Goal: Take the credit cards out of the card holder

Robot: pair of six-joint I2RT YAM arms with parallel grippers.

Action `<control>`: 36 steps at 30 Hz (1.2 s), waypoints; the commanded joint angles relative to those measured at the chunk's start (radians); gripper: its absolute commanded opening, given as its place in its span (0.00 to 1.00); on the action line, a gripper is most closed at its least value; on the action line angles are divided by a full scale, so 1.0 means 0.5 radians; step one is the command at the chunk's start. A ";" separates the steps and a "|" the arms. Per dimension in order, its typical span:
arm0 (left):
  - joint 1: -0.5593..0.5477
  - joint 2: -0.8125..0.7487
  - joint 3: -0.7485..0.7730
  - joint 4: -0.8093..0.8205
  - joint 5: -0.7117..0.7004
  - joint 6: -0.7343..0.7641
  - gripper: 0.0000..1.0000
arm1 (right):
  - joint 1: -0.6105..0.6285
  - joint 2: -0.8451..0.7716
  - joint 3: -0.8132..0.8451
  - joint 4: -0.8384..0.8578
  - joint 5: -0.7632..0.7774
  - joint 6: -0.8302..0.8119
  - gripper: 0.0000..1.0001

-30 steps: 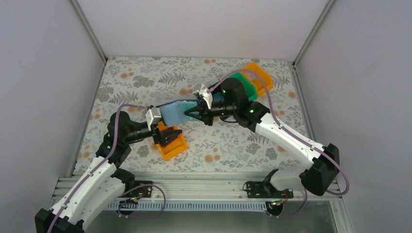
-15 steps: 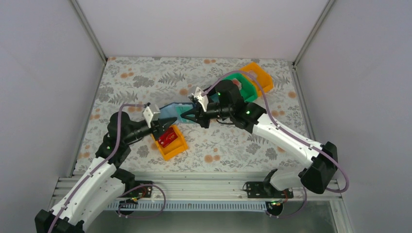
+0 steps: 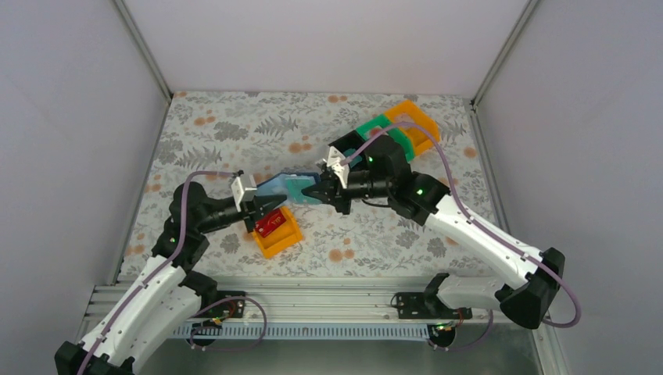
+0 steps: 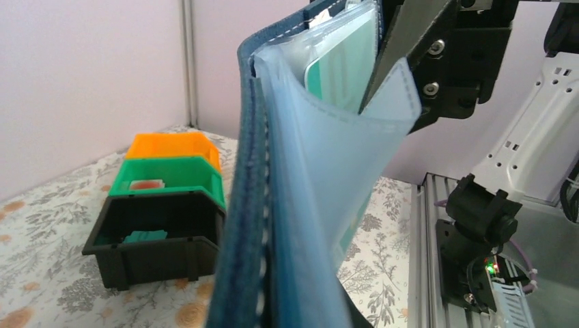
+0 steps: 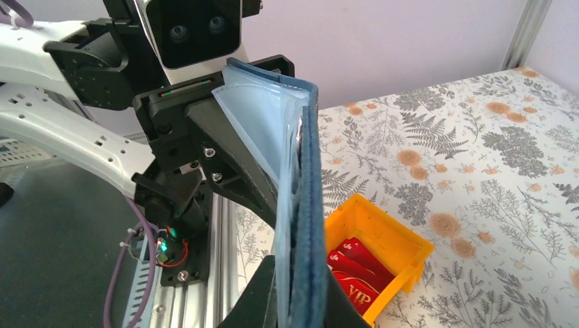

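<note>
Above the table (image 3: 211,133), left gripper (image 3: 264,205) and right gripper (image 3: 314,191) each pinch an end of the card holder (image 3: 285,187), guessing to spread the sleeves for the teal card (image 4: 341,65); red cards (image 3: 270,225) lie in the near orange bin (image 3: 292,234)

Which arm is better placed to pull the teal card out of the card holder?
Right, probably: the right pincer sits at the teal card, while the left pincer clamps the card holder opposite it.
</note>
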 commanded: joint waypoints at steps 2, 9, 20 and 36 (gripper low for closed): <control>0.008 -0.033 -0.007 -0.029 -0.008 0.020 0.03 | -0.027 -0.037 -0.015 -0.039 0.121 0.014 0.04; 0.034 -0.044 -0.019 -0.319 -1.488 0.182 0.45 | -0.214 0.231 0.220 -0.438 1.714 0.669 0.04; 0.008 -0.035 -0.007 0.091 -0.066 -0.171 0.38 | -0.047 0.563 0.421 -0.231 1.061 0.662 0.04; 0.009 -0.028 -0.112 0.144 -0.134 -0.297 0.27 | -0.023 0.201 0.058 0.195 -0.347 0.081 0.04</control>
